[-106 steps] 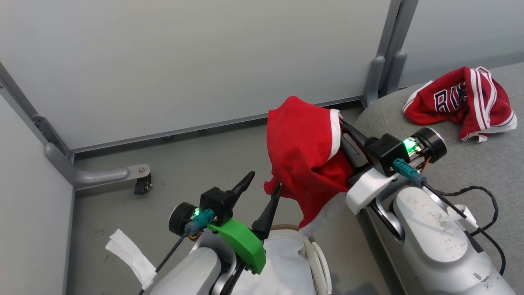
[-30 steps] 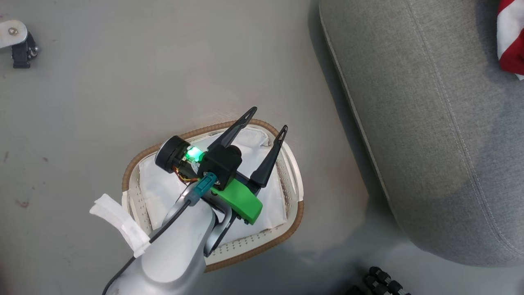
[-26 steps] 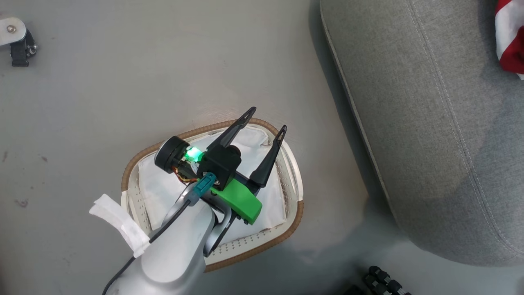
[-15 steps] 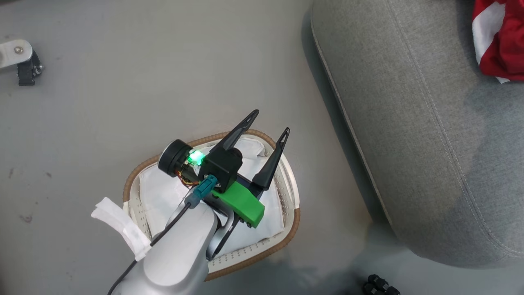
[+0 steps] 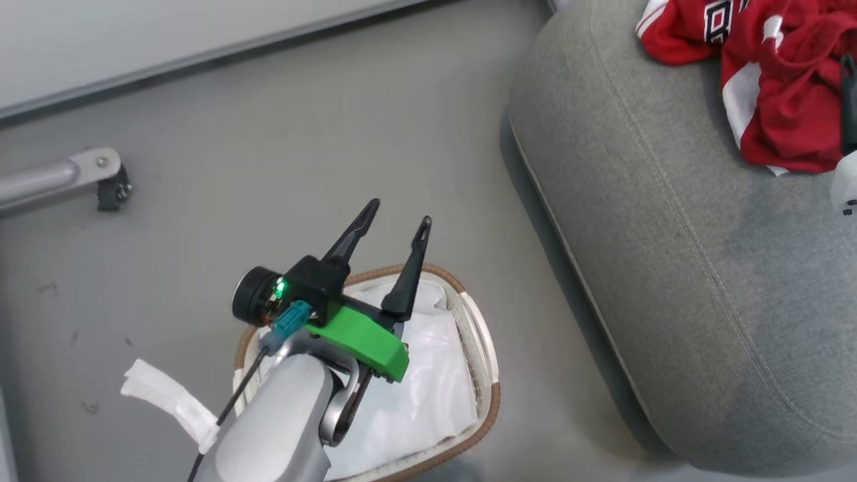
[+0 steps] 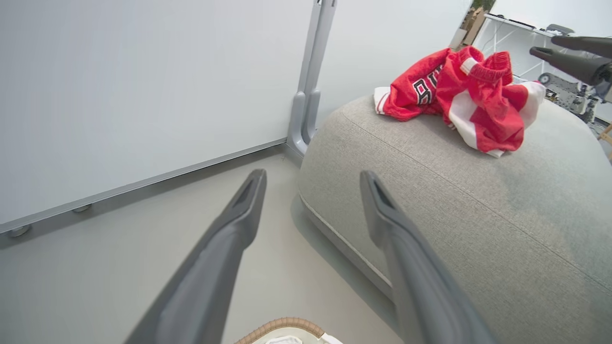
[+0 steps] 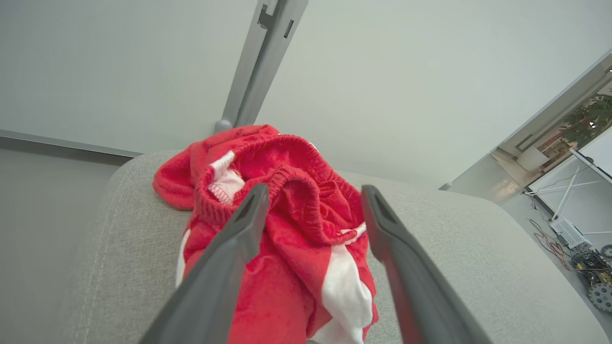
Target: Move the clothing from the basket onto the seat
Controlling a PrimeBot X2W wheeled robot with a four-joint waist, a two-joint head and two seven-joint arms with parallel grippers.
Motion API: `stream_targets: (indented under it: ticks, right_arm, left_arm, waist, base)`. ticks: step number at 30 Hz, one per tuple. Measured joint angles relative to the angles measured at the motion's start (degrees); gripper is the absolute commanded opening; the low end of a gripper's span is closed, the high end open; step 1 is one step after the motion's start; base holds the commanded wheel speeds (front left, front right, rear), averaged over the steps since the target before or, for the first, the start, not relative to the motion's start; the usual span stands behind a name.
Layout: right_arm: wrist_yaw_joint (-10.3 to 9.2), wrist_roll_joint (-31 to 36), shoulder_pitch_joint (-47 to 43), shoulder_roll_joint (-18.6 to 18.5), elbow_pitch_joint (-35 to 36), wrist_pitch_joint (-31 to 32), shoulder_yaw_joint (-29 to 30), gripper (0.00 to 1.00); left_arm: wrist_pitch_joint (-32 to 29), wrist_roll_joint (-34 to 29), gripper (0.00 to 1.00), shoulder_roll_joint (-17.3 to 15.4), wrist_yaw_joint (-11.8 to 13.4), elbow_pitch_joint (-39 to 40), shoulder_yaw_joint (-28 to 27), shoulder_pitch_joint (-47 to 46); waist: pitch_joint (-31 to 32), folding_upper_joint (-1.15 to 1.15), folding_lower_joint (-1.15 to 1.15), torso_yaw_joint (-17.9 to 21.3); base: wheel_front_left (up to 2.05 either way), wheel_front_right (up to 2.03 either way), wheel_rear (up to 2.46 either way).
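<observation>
Saw red clothing with white panels and white-edged dark lettering; found the seat a flecked grey with a paler stitched seam; noted the basket white and perforated, rimmed in brown weave, lined in white; marked black fingers and a bright green bracket on the left gripper

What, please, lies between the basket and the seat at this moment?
Bare grey floor separates the basket from the seat; nothing else lies in that stretch, as the head view shows.
</observation>
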State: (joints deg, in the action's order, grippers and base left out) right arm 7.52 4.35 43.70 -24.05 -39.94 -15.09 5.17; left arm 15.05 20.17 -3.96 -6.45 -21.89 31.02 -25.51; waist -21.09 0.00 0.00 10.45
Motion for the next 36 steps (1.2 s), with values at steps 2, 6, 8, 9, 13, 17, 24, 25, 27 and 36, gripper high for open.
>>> stream_targets:
  ticks: [2, 6, 8, 9, 13, 17, 24, 25, 27, 36]
  right_arm:
    - [0.01, -0.56, -0.48, 0.31, 0.56, 0.00, -0.37, 1.00]
    - [0.01, -1.56, -1.59, 2.00, 1.46, 0.00, -0.56, 1.00]
    - [0.01, -1.82, -2.51, 3.37, 2.04, 0.00, -0.58, 1.00]
    - [0.01, -2.00, -3.08, 4.31, 2.36, 0.00, -0.76, 1.00]
    - [0.00, -2.68, -5.32, 7.60, 4.30, 0.00, -0.64, 1.00]
    - [0.01, -2.87, -8.77, 11.31, 6.59, 0.00, -1.21, 1.00]
    - [0.01, -3.31, -16.25, 17.24, 11.70, 0.00, -1.98, 1.00]
    - [0.00, -3.32, -17.48, 17.96, 12.40, 0.00, -1.93, 1.00]
    - [0.01, -3.44, -20.54, 19.52, 14.03, 0.00, -1.77, 1.00]
    - [0.00, -10.15, -33.52, 21.20, 19.78, 0.00, -3.80, 1.00]
  left_arm:
    - [0.01, 0.69, 1.00, 0.21, 0.40, 0.26, -1.82, 1.15]
    - [0.08, 1.33, 1.00, 0.60, 0.89, 0.60, -5.43, 3.54]
    - [0.08, 1.67, 1.00, 0.69, 1.16, 0.70, -7.47, 4.78]
    - [0.08, 1.80, 1.00, 0.74, 1.29, 0.78, -8.62, 5.54]
    - [0.08, 2.68, 1.00, 0.86, 1.43, 2.04, -13.04, 8.53]
    - [0.08, 2.08, 1.00, 0.93, 2.05, 2.11, -16.22, 11.50]
    - [0.08, 0.40, 1.00, 1.03, 3.43, 2.02, -21.59, 16.29]
    - [0.08, 0.33, 1.00, 1.02, 3.48, 2.19, -22.27, 17.02]
    - [0.08, 0.24, 1.00, 1.02, 3.53, 2.64, -23.94, 18.96]
    - [0.08, -0.05, 1.00, 1.07, 3.39, 4.36, -27.24, 26.23]
  waist:
    - [1.59, 0.00, 0.00, -0.48]
    - [4.71, 0.00, 0.00, -1.88]
    - [6.01, 0.00, 0.00, -2.75]
    - [6.68, 0.00, 0.00, -3.27]
    - [8.95, 0.00, 0.00, -5.47]
    - [11.00, 0.00, 0.00, -7.70]
    - [14.45, 0.00, 0.00, -10.99]
    - [14.87, 0.00, 0.00, -11.31]
    - [15.82, 0.00, 0.00, -12.06]
    - [19.45, 0.00, 0.00, -14.20]
  base:
    - [0.00, 0.00, 0.00]
    - [0.00, 0.00, 0.00]
    - [0.00, 0.00, 0.00]
    - [0.00, 0.00, 0.00]
    - [0.00, 0.00, 0.00]
    - [0.00, 0.00, 0.00]
    - [0.00, 0.00, 0.00]
    - [0.00, 0.00, 0.00]
    - [0.00, 0.00, 0.00]
    - [0.00, 0.00, 0.00]
